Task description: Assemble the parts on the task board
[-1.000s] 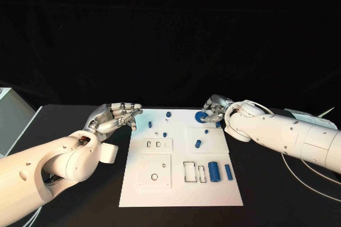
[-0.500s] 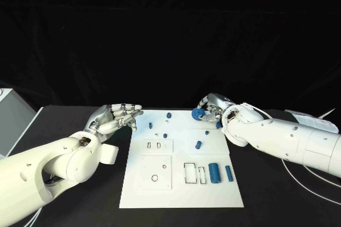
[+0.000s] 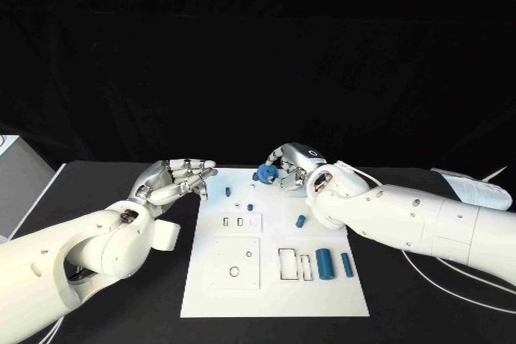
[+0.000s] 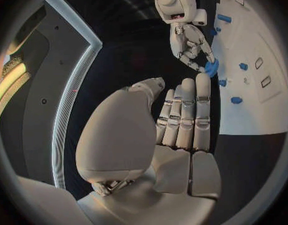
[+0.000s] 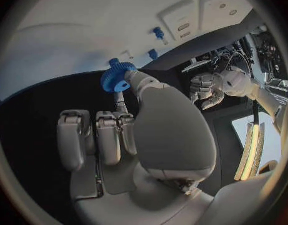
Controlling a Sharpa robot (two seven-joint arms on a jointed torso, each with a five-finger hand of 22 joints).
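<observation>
The white task board (image 3: pixel 274 284) lies in the middle of the black table. My right hand (image 3: pixel 290 160) hovers over the board's far edge and pinches a blue gear (image 3: pixel 265 173) between thumb and a finger; the gear (image 5: pixel 116 78) also shows in the right wrist view, and the gear (image 4: pixel 211 68) in the left wrist view. My left hand (image 3: pixel 177 177) hangs just off the board's far left corner, fingers curled together with nothing in them. Small blue pegs (image 3: pixel 228 189) (image 3: pixel 250 207) (image 3: pixel 301 221) stand on the far half. Two blue cylinders (image 3: pixel 323 263) (image 3: pixel 346 263) lie at the right.
Rectangular slots (image 3: pixel 288 261) and a plate with an oval hole (image 3: pixel 235 269) mark the board's near half. A white box (image 3: pixel 19 183) stands at the table's left edge. A cable (image 3: pixel 452 288) trails at the right, and papers (image 3: pixel 473 187) lie at the far right.
My right hand has carried the blue gear leftward along the board's far edge, from the right half toward the middle. The left hand has stayed where it was.
</observation>
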